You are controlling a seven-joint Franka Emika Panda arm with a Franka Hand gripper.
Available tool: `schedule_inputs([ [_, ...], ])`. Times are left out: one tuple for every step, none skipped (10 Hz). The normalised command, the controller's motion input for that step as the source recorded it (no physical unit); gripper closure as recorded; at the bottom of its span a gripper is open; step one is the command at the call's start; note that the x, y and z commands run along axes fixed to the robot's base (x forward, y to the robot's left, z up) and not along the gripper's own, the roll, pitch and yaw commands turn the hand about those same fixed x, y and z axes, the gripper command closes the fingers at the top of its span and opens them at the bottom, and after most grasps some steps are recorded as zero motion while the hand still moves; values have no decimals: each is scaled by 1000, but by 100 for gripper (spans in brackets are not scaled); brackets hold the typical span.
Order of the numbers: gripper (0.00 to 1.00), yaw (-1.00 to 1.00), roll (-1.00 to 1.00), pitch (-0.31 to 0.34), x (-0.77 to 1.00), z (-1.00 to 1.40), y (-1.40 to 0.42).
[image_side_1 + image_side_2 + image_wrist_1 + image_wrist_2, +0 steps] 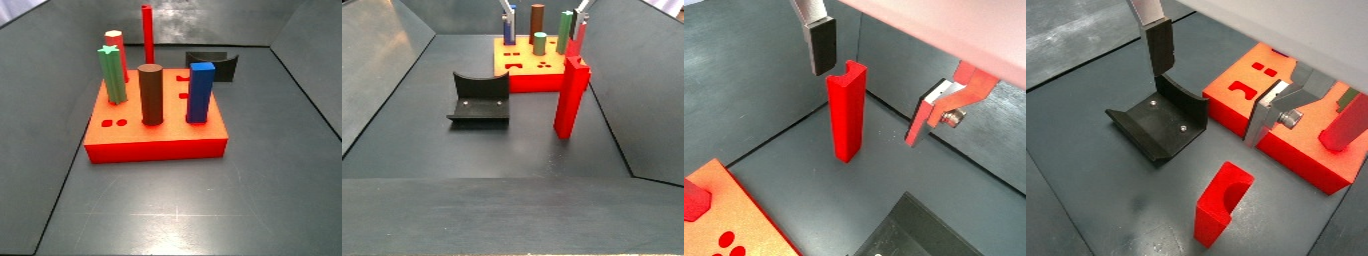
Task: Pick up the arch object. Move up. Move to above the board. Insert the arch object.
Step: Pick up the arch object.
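Left of the tall, slim, bright-red arch object (846, 110), one flat silver finger with a dark pad (822, 45) is hanging just above the prism's top. The gripper (885, 70) is standing spread and empty, above that top and off to one side of it, with the other finger (938, 108) off to the arch's right. The arch is standing upright on the dark floor (476, 150), well apart from the wide orange-red board (529, 70), with the dark L-shaped fixture (480, 97) beside it. Judging from this, an off-centre descent could clip the grooved top and topple the prism.
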Motion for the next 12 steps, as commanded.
schedule_inputs([
  [0,-51,-14,-129,-380,-20,177],
  [0,549,0,-4,-354,-520,489],
  [0,534,-97,-100,-509,-454,671],
  [0,523,-91,-67,-551,-523,591],
  [0,240,-26,-64,-323,-877,83],
  [0,51,-69,-10,-23,-994,-54],
  [0,-294,-114,0,160,-837,-54],
  [0,-191,-43,90,140,-660,0],
  [0,0,0,107,60,-551,14],
  [0,0,-50,11,77,-29,0],
  [0,0,0,0,0,0,0],
  [100,0,0,0,0,0,0],
])
